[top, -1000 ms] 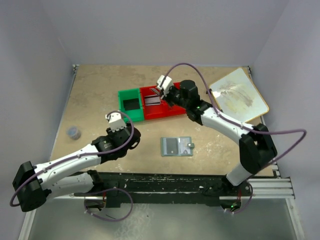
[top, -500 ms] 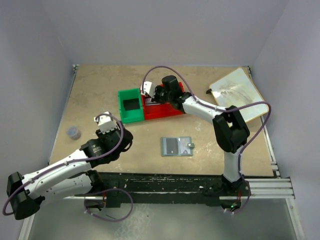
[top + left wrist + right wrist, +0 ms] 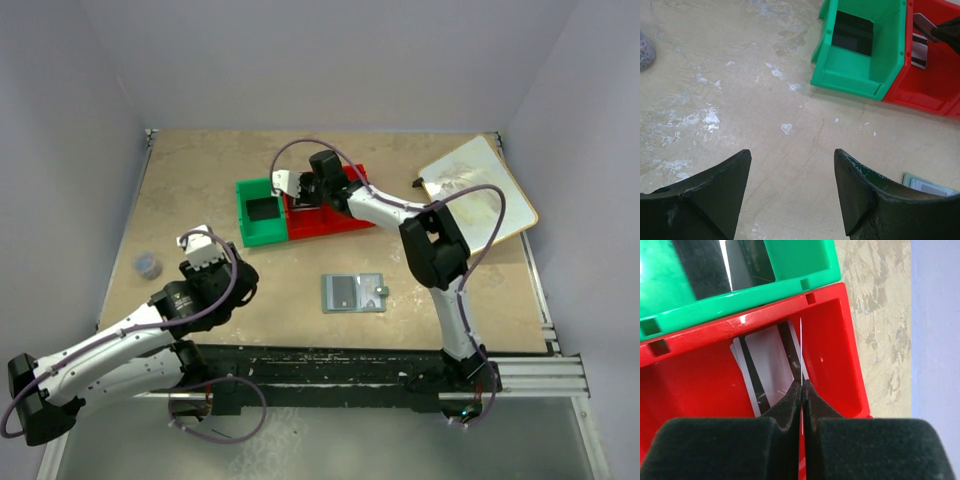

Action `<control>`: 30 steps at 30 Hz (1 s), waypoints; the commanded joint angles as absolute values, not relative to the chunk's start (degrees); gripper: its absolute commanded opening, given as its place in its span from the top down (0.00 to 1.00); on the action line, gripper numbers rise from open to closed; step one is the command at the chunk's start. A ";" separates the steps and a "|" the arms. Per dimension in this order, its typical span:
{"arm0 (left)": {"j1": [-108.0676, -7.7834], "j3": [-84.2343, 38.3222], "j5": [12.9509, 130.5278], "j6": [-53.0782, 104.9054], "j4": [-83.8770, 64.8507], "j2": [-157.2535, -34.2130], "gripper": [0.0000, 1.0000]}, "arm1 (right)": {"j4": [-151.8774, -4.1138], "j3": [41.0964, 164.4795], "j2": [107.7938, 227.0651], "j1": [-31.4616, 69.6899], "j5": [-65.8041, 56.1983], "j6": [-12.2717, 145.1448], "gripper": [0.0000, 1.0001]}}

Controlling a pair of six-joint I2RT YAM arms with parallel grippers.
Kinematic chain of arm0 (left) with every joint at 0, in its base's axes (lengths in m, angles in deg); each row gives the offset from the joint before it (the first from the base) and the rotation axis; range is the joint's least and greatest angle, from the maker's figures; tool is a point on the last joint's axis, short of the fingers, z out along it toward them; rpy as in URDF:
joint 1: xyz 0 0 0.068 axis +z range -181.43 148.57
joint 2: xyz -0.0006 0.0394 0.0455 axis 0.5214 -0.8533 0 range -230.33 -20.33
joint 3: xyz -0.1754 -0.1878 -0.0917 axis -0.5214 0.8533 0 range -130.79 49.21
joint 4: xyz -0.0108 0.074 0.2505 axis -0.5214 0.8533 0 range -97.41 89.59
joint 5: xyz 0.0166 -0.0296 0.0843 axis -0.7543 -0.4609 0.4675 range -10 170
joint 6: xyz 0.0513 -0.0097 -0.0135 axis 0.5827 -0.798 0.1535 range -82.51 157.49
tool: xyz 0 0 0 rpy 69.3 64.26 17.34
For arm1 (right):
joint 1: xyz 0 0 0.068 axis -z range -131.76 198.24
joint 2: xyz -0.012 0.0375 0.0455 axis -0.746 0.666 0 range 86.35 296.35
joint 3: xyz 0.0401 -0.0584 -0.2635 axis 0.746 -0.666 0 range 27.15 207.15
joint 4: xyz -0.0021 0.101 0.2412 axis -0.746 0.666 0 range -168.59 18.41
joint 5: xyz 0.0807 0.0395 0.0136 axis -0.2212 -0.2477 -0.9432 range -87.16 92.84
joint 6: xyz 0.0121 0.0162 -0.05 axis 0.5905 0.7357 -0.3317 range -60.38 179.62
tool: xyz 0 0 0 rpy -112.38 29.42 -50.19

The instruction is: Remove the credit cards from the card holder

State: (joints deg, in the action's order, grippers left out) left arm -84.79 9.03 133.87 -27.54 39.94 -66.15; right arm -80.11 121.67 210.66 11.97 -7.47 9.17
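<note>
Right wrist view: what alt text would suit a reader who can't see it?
The right claw, pinched shut on a thin card seen edge-on, hangs over a red bin where a white card with dark stripes lies flat. A green bin beside it holds a dark card.

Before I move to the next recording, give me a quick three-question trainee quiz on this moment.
1. Fill in: the open card holder lies flat on the ___, nearer the arm bases than the green bin and the red bin.
2. True or false: the left gripper is shut on something.
3. The right gripper pinches a card edge-on above: A) the card holder B) the red bin C) the green bin.

Key:
1. table.
2. False. Its jaws stand open over bare table.
3. B.
</note>
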 commanded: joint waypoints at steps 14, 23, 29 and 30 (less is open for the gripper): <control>-84.85 6.59 136.07 -28.26 43.05 -62.57 0.34 | -78.68 128.90 216.42 11.17 -1.49 1.71 0.84; -84.81 7.11 134.40 -27.64 41.37 -63.66 0.34 | -77.23 125.73 209.32 11.05 -5.58 7.41 0.54; -84.79 6.88 131.05 -24.59 36.85 -66.00 0.34 | -83.50 117.56 198.50 11.21 -8.22 21.88 0.51; -84.79 6.75 130.11 -23.79 35.64 -66.89 0.34 | -85.10 115.11 195.15 11.28 -7.18 27.10 0.50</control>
